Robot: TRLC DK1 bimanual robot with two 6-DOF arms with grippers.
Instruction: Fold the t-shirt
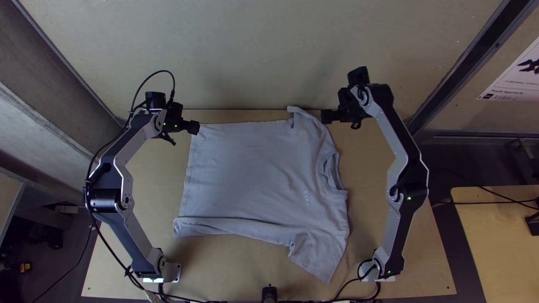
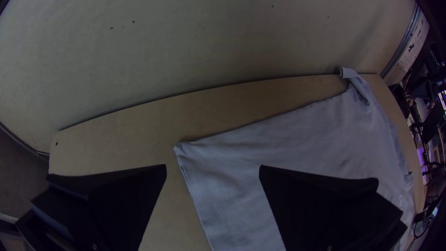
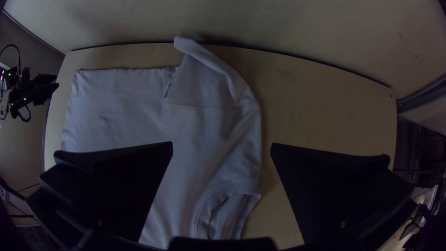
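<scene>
Top view, shirt: spread.
Left claw: wide, by shirt's hem corner.
Right claw: wide, beside shirt's sleeve.
Fold: likely lining up; next, pinch corner and sleeve.

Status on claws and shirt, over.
Left claw open by hem corner. Right claw open near far sleeve. T-shirt spread; possible snag, that sleeve's curled.

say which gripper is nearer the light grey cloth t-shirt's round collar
Right: the black right gripper is beyond the collar, near a sleeve; the black left gripper is by the hem corner.
</scene>
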